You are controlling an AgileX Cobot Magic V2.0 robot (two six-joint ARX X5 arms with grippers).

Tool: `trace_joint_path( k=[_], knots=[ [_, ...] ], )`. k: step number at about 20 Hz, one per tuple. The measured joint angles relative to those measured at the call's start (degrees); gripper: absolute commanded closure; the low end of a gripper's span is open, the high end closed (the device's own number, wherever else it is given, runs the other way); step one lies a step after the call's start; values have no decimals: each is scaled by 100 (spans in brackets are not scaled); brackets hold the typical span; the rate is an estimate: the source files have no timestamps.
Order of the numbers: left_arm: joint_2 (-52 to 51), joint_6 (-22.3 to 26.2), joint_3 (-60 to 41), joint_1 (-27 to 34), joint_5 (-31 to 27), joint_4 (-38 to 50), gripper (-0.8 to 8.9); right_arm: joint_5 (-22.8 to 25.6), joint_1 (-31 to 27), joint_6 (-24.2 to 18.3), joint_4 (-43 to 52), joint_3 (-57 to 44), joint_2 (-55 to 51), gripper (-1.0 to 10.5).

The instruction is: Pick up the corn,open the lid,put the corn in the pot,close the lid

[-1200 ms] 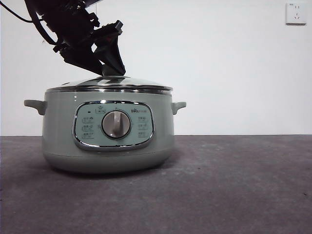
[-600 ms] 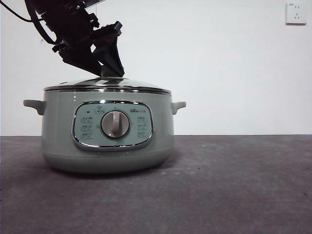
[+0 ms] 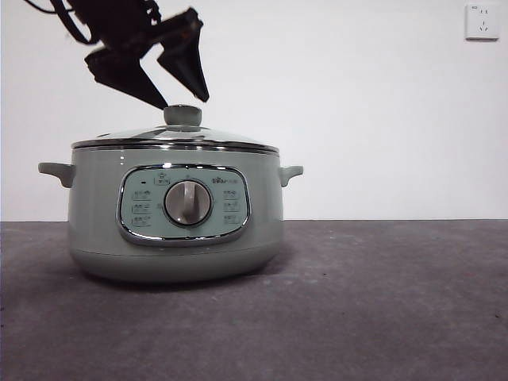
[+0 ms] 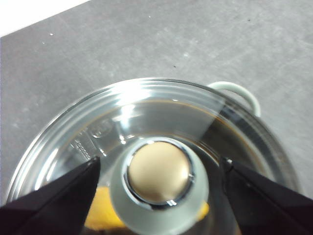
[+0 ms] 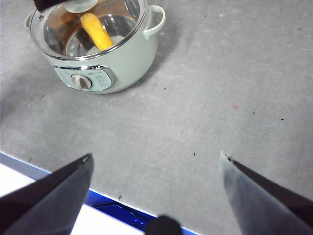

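the pot (image 3: 175, 230) sits on the table (image 3: 381, 302) with the lid (image 3: 178, 136) closed over the corn (image 5: 96, 31) inside. the left gripper (image 3: 186, 101) hovers at the knob's 12 o'clock, jaws open and empty. the right gripper (image 5: 156, 164), jaws apart, hangs well away over bare table.

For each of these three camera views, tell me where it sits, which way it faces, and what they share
Front: low at table height, looking level at the pot; the left gripper hangs open above the lid.
Left wrist: angled down on the knob between its jaws.
Right wrist: high, angled down at the table; right gripper open.
Shared: both wrist views show the corn through the lid.
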Motion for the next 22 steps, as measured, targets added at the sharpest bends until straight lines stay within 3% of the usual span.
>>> trace_joint_path(
  k=[9, 12, 17, 22],
  knots=[
    [-704, -131, 1786, 0, 1154, -3206, 405, -260, 0, -533, 0, 0, 0, 510],
    [-1204, -149, 1928, 0, 1499, -3735, 405, -553, 0, -828, 0, 0, 0, 510],
    [-1893, -149, 1928, 0, 1563, -4483, 405, -1036, 0, -1211, 0, 0, 0, 510],
    [-2046, -149, 1928, 0, 1561, -4990, 411, -1054, 0, -1287, 0, 0, 0, 521]
  ],
)
